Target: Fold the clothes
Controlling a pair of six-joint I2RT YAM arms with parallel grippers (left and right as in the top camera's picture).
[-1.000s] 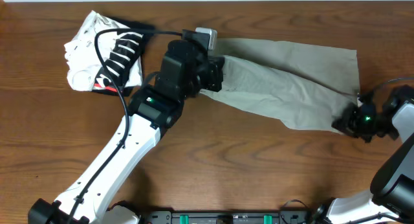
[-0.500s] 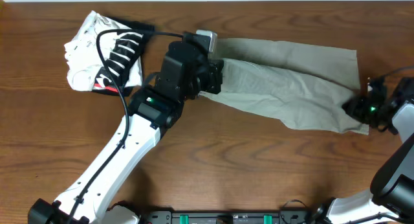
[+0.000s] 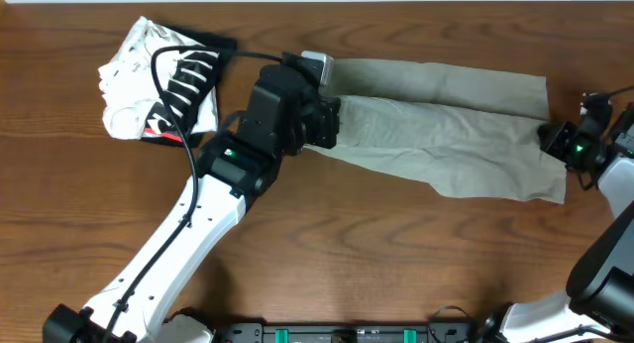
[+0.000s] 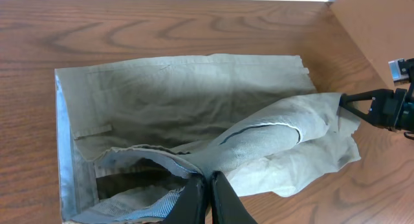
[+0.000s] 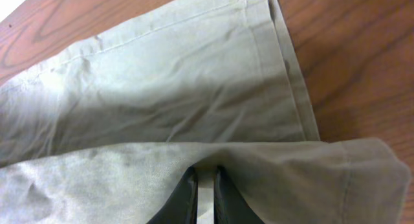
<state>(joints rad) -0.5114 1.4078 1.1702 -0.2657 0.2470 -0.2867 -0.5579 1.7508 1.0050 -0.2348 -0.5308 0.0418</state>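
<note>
right claw (image 5: pixel 206 187), pinched shut on the near leg hem of the shorts (image 3: pixel 436 125), has moved from lower right to mid-right of the overhead frame. left claw (image 4: pixel 207 193) stays clamped at the fly. Shorts span the upper-centre tabletop (image 3: pixel 396 254); legs look almost stacked.

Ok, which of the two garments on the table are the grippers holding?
The khaki shorts, spread across the middle: left gripper pinches the waist end, right gripper a leg hem. The striped garment at left lies untouched.
</note>
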